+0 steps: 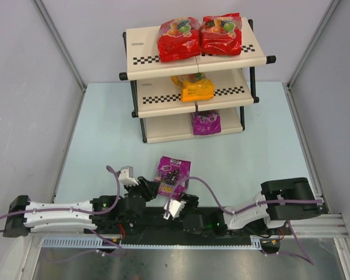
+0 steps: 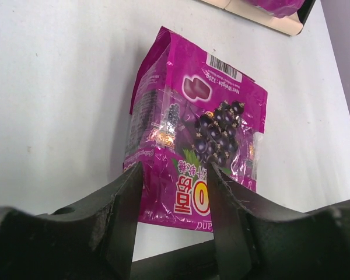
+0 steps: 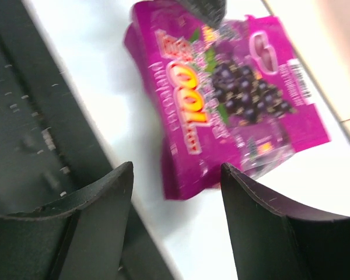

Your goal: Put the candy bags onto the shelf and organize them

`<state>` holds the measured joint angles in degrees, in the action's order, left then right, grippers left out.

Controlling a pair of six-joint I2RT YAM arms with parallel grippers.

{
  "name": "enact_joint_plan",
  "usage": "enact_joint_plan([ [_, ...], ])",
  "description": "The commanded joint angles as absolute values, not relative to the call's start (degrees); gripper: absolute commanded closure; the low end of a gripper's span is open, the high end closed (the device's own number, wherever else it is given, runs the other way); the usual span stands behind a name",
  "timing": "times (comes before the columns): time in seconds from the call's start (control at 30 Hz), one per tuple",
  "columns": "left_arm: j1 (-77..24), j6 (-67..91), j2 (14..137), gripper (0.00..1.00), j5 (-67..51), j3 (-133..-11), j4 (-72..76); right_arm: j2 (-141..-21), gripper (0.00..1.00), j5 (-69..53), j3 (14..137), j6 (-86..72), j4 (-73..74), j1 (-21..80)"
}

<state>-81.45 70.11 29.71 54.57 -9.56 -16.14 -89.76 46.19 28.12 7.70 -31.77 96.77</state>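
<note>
From above, the purple candy bag (image 1: 173, 174) is held by our left gripper (image 1: 147, 185), well short of the shelf (image 1: 141, 42). Our left wrist shows that gripper part shut on the bag's near edge, where a shallow pinch could slip off the glossy film. Our right wrist shows the right gripper (image 3: 176, 169) spread, empty and near enough to nudge it.

You have a pale blue table (image 1: 105, 134) running from the near edge to the far wall. Plain grey-white walls (image 1: 23, 87) close it in on the left, right and far sides. A slanting aluminium post (image 1: 59, 44) stands at the far left corner and a second post (image 1: 315, 44) at the far right. Along the near edge lie a white slotted cable duct (image 1: 151, 241) and a dull metal sheet (image 1: 163, 265).
</note>
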Motion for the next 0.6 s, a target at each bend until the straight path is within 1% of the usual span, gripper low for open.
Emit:
enact_joint_plan([
  [0.0, -81.2, 70.5, 31.1, 0.48, 56.0, -12.0, -15.6, -90.9, 0.35, 50.5, 30.8, 16.0, -36.8, 96.6],
  [0.1, -81.2, 70.8, 31.7, 0.48, 55.6, -11.7, -14.8, -90.3, 0.35, 51.2, 31.0, 16.9, -37.0, 97.7],
  [0.2, -81.2, 70.8, 31.7, 0.48, 55.5, -11.3, -14.1, -90.6, 0.35, 49.0, 31.0, 16.2, -36.8, 96.9],
  [0.33, -81.2, 71.3, 31.0, 0.49, 55.6, -11.0, -14.7, -91.5, 0.41, 46.1, 31.0, 14.9, -36.8, 95.3],
  [0.37, -81.2, 71.5, 30.7, 0.49, 55.7, -11.0, -15.7, -91.3, 0.54, 45.8, 31.0, 14.8, -36.7, 94.6],
  [0.4, -81.2, 72.1, 29.9, 0.48, 55.9, -11.0, -16.2, -90.4, 0.63, 45.2, 31.1, 14.3, -35.4, 94.3],
  [0.47, -81.2, 72.2, 28.8, 0.48, 56.2, -11.2, -17.5, -88.5, 0.94, 42.3, 31.4, 12.3, -33.1, 93.3],
  [0.5, -81.2, 72.1, 27.6, 0.47, 56.2, -11.4, -18.2, -86.1, 1.0, 42.1, 31.4, 11.4, -31.5, 93.2],
  [0.57, -81.2, 71.9, 26.2, 0.45, 57.1, -12.7, -20.5, -83.1, 1.0, 39.2, 31.4, 9.3, -28.9, 92.5],
])
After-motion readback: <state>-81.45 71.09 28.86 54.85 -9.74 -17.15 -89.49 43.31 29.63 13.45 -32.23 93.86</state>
